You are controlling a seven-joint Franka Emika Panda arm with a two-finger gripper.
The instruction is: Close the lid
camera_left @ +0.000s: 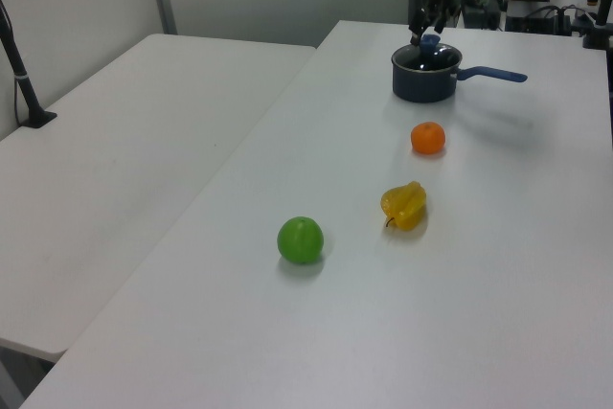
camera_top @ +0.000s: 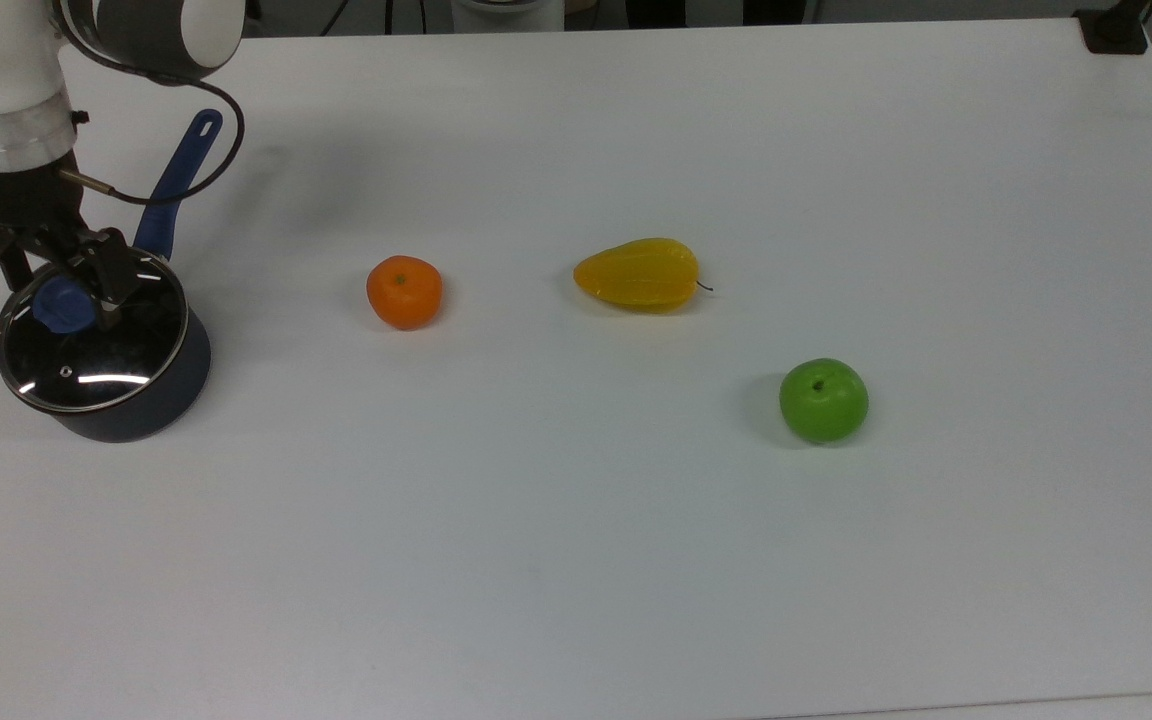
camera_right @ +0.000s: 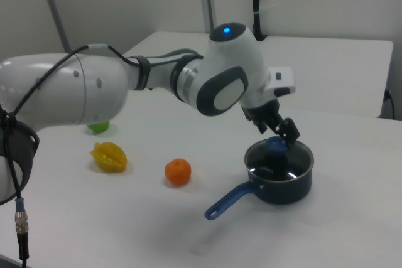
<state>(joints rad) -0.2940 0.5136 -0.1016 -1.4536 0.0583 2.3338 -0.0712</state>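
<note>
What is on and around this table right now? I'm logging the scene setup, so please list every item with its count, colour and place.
saucepan: 1, dark blue with a blue handle, at the top view's left edge of the table.
lid: 1, clear glass with a metal rim and a blue knob, sitting on the saucepan.
orange: 1, orange, on the top view's right of the saucepan.
yellow fruit: 1, yellow, lying near the table's middle.
green apple: 1, green, farthest toward the top view's right of the three fruits.
table: 1, white, under everything.
second table: 1, white, on the left view's left.
gripper: 1, black on a white arm, fingers spread on either side of the knob.
</note>
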